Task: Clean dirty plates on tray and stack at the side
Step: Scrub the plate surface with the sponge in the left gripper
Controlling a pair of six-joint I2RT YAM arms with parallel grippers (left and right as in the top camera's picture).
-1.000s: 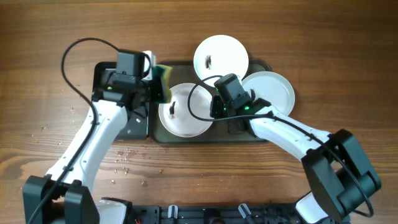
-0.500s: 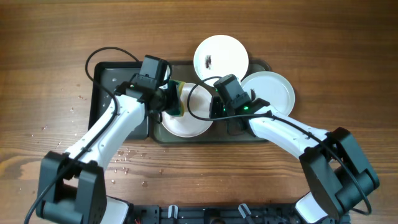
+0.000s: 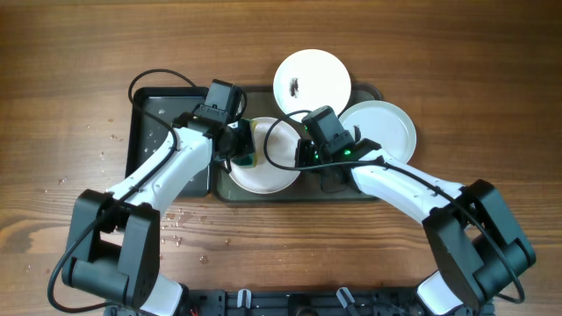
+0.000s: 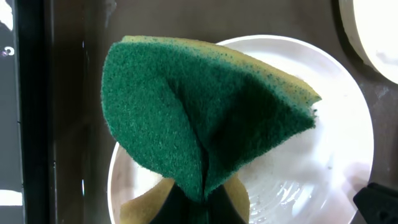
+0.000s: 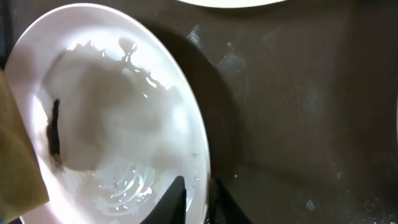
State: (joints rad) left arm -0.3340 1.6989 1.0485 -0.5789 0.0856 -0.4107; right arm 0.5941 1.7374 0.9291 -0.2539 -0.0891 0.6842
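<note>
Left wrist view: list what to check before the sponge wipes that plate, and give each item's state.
1. Grip: the left gripper holds the sponge: ok.
2. Position: the sponge is over the front plate: ok.
3. Bracing: the right gripper pinches the plate's rim: ok.
4. Contact: the sponge presses on the plate: cannot tell.
5. Result: the black smudge is wiped off: not ok.

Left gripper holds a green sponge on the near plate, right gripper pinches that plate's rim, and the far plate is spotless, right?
Not spotless: the overhead view shows a black smudge on the far plate. The green sponge in the left gripper and the right gripper pinching the near plate stand.
</note>
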